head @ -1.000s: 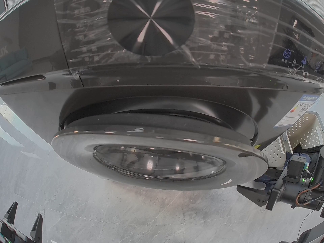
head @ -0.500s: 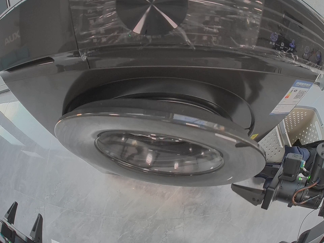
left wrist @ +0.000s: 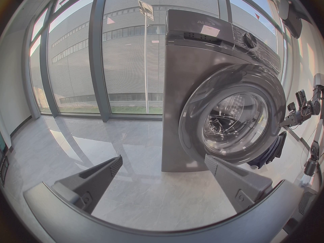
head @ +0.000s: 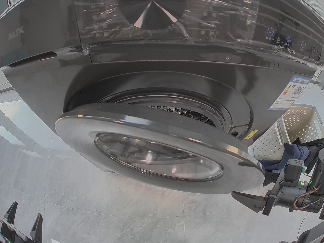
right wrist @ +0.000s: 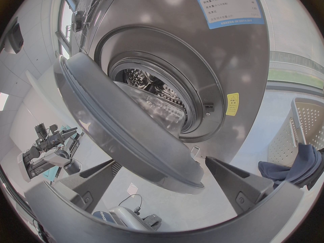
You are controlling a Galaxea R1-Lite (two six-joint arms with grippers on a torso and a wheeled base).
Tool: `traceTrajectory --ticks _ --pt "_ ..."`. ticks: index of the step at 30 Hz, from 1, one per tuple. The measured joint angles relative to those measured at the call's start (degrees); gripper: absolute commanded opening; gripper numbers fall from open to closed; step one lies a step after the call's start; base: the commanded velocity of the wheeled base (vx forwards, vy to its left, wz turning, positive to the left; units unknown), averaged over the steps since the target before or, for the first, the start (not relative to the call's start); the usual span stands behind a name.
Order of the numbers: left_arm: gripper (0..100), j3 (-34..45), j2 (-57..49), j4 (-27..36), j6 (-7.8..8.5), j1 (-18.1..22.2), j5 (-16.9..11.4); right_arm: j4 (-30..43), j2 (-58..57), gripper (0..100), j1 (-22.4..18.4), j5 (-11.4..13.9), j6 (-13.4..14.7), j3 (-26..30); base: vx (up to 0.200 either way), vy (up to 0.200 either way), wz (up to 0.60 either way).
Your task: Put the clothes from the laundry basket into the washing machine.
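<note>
The dark grey washing machine (head: pixel 40 85) stands before me with its round door (head: pixel 77 132) swung partly outward, so the steel drum (head: pixel 182 111) shows behind it. My right gripper (head: pixel 251 186) is open at the door's free edge. In the right wrist view (right wrist: pixel 167 183) the door rim (right wrist: pixel 135 142) lies between its spread fingers (right wrist: pixel 236 183). To the right of the machine, dark blue clothes (head: pixel 293 151) hang over the rim of the white perforated laundry basket (head: pixel 303 125). My left gripper (head: pixel 23 216) is low at the left, open and holding nothing.
Bare grey tiled floor (head: pixel 101 213) stretches in front of and to the left of the machine. Tall windows (left wrist: pixel 125 51) stand behind it. The opened door juts out over the floor between the two arms. A cable (right wrist: pixel 130 199) lies on the floor.
The door has swung farther open, uncovering the drum. My right gripper has drawn back with the door's edge. The left gripper has moved back with me.
</note>
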Motion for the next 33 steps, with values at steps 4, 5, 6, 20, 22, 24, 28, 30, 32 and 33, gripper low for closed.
traceTrajectory --ticks 4,5,6,20,22,24,28,30,32,33 --pt "100 0.0 0.0 0.0 -0.05 -0.02 0.0 -0.07 1.91 100 0.52 -0.13 0.1 -0.91 -0.1 0.0 0.0" --pt "100 0.0 0.0 0.0 -0.05 -0.02 0.0 -0.11 2.38 100 0.82 -0.17 0.16 -0.94 0.0 0.0 0.0" --pt "100 0.0 0.0 0.0 -0.07 0.02 -0.02 -0.09 2.68 100 1.18 -0.16 0.24 -0.78 0.0 0.0 0.0" --pt "100 0.0 0.0 0.0 0.15 0.0 -0.09 -0.05 1.66 100 1.99 -0.16 0.27 0.0 -0.086 0.0 0.0" --pt "100 0.0 0.0 0.0 0.17 0.0 -0.09 -0.05 2.77 100 2.01 -0.2 0.24 -0.96 -0.2 0.0 0.0" --pt "100 0.0 0.0 0.0 0.17 -0.05 -0.11 -0.09 3.64 100 2.28 -0.17 0.24 -1.46 -0.1 0.0 0.0" --pt "100 0.0 0.0 0.0 0.17 -0.02 -0.11 -0.18 5.57 100 4.11 -0.11 0.6 -1.6 0.0 0.0 0.0" --pt "100 0.0 -0.02 0.0 0.17 0.0 -0.11 -0.18 6.03 100 4.94 -0.02 0.82 -1.05 0.0 0.0 0.0" --pt "100 0.0 -0.02 0.0 0.15 0.0 -0.11 -0.62 6.21 100 5.4 -0.06 0.88 -0.59 0.0 0.0 0.0" --pt "100 0.0 -0.02 0.0 0.15 0.0 -0.11 -0.93 6.24 100 5.62 -0.02 0.93 -0.24 0.0 0.0 0.0"
